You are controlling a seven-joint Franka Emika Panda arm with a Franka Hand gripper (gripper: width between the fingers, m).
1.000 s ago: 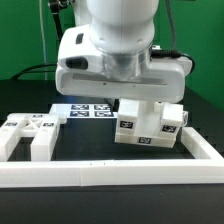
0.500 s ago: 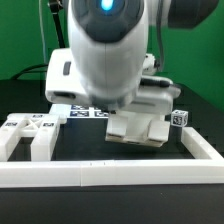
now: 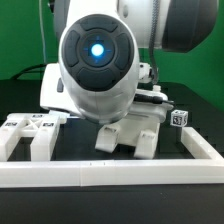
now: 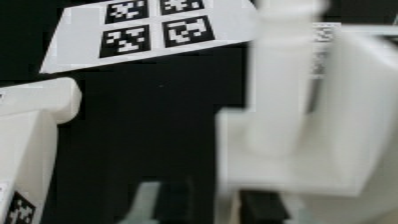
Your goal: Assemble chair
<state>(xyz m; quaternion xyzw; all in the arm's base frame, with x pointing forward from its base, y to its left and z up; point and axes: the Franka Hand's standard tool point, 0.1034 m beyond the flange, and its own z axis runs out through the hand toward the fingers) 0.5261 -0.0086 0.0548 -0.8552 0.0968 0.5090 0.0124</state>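
Finding: the white blocky plastic chair sub-assembly [image 3: 130, 136] hangs tilted from the gripper just over the black worktop [image 3: 75, 150] at the centre of the exterior view. It sits directly beneath the arm's rounded white wrist housing [image 3: 95, 60], which hides its upper part. Its lower blocks are tilted, not settled on the worktop, so the gripper appears to carry its weight.

The pincer [image 4: 210, 206] shows in the wrist view as two dim, blurred fingers with a dark gap between them. They stand only slightly apart, most likely closed on the sub-assembly. Judgement: a gripping stance.

At nine o'clock of the sub-assembly, well apart, lies a white tagged frame piece, presumably staged for later steps. At three o'clock, near, is a small white tagged cube [image 3: 180, 117]; whether it joins the sub-assembly I cannot tell. The long white border rail [image 3: 110, 176] runs along six o'clock — probably a stop to brace parts against. The marker board [image 4: 151, 28] lies flat beyond.
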